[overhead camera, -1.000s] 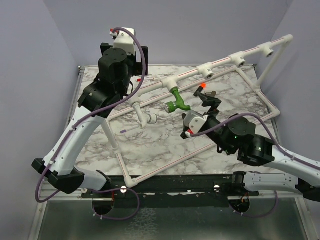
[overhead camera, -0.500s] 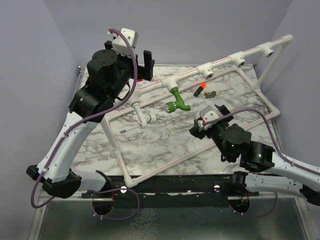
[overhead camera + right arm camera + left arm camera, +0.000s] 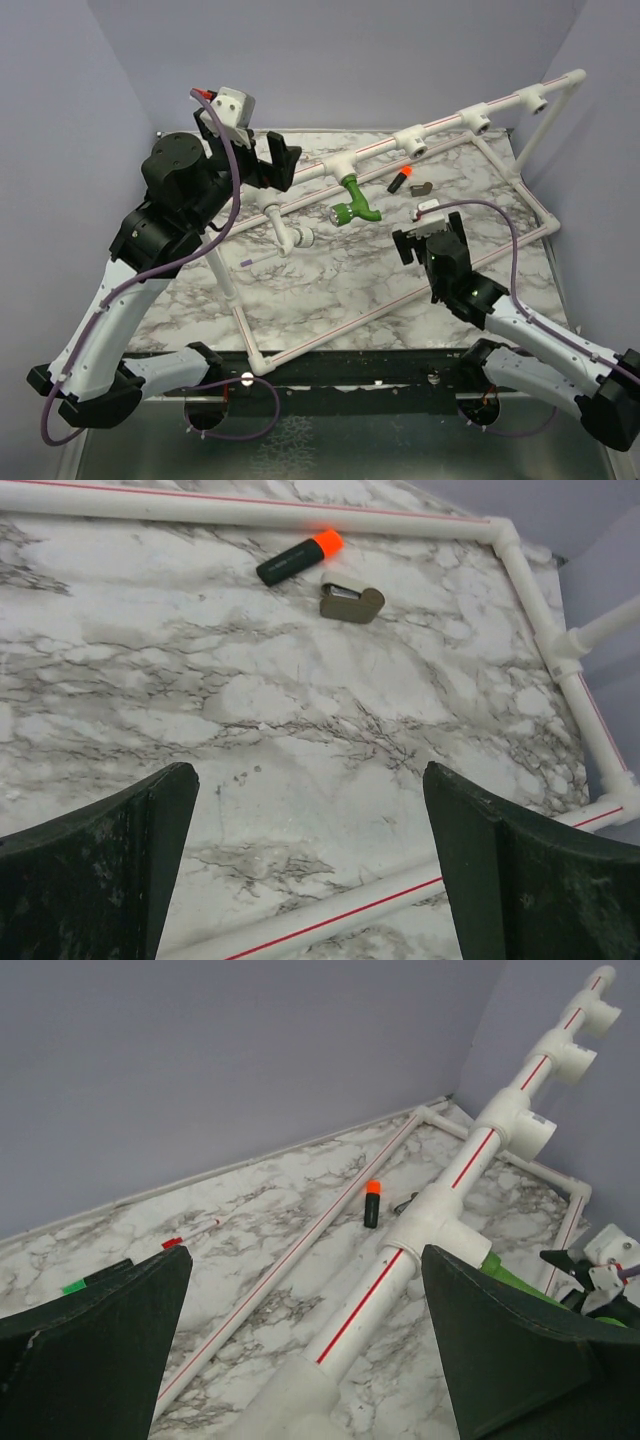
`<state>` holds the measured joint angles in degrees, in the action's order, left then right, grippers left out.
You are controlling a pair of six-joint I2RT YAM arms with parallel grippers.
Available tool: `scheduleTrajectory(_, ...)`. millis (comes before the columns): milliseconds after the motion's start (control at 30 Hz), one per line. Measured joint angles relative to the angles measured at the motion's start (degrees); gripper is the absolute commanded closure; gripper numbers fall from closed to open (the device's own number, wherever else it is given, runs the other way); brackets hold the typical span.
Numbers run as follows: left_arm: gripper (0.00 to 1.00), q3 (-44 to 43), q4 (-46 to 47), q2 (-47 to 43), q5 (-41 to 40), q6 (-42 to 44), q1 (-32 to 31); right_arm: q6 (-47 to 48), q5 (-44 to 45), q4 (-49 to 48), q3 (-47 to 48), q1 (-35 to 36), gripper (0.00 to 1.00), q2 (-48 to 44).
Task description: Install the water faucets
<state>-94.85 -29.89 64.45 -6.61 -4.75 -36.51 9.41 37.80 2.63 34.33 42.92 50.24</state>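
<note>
Green faucet sits mid-table against a tee on the white pipe. Its long axis runs from the tee toward the near edge, with a shiny silver ring at the near end and the bent spout going off to the right. Left gripper is raised at the far left, jaws spread wide, empty. Right gripper is low, aimed at the far edge, also spread and empty. Marble-look table, smooth plastic pipe
</note>
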Motion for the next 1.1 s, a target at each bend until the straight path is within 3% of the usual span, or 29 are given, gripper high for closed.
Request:
scheduleTrajectory(167, 0.02, 2.4, -0.3, -2.1, 0.6, -0.8, 0.0, -3.2, -3.3, -10.2, -6.8, -10.8, 0.00, 4.6)
scheduleTrajectory(433, 0.02, 5.0, -0.2, -8.8, 0.4, 0.3, 0.0, -5.4, -6.2, -36.0, -18.1, -26.8, 0.00, 18.4)
scheduleTrajectory(600, 0.02, 6.9, -0.1, -12.3, -0.2, 2.3, 0.0, -3.7, -8.6, -52.3, -19.6, -29.6, 0.00, 30.9)
scheduleTrajectory(833, 0.02, 8.8, -0.1, -14.7, -1.5, 4.9, -1.6, -4.3, -16.4, -68.7, -20.6, -33.2, 0.00, 38.9)
scheduleTrajectory(1100, 0.02, 13.4, 0.6, -16.2, -1.9, 7.1, -2.8, -4.7, -21.3, -73.9, -21.2, -34.8, 0.00, 41.5)
